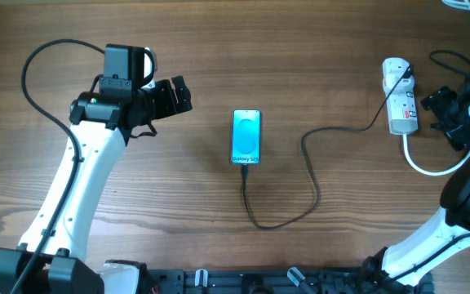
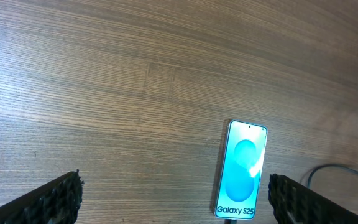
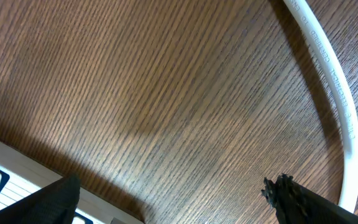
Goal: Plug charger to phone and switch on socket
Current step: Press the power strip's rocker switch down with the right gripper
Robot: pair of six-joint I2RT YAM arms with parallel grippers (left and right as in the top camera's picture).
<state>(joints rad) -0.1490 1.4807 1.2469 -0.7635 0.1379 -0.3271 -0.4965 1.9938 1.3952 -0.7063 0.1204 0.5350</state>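
Note:
The phone [image 1: 246, 137] lies flat at mid-table, its cyan screen lit, and shows again in the left wrist view as the phone [image 2: 241, 169]. The thin black charger [image 1: 310, 175] runs from the phone's near end, loops right and goes up to the white socket [image 1: 400, 102], where its black plug sits. My left gripper [image 1: 184, 95] is open, left of the phone and apart from it; its fingers [image 2: 55, 199] hold nothing. Just right of the socket, my right gripper [image 1: 439, 114] is open and empty. A corner of the socket [image 3: 5, 171] lies by the left finger.
A thick white cord [image 1: 423, 163] curves from the socket under my right arm, seen close up as the cord [image 3: 328, 81]. The table is brown wood [image 1: 341, 49]. A black rail [image 1: 243, 282] runs along the near edge.

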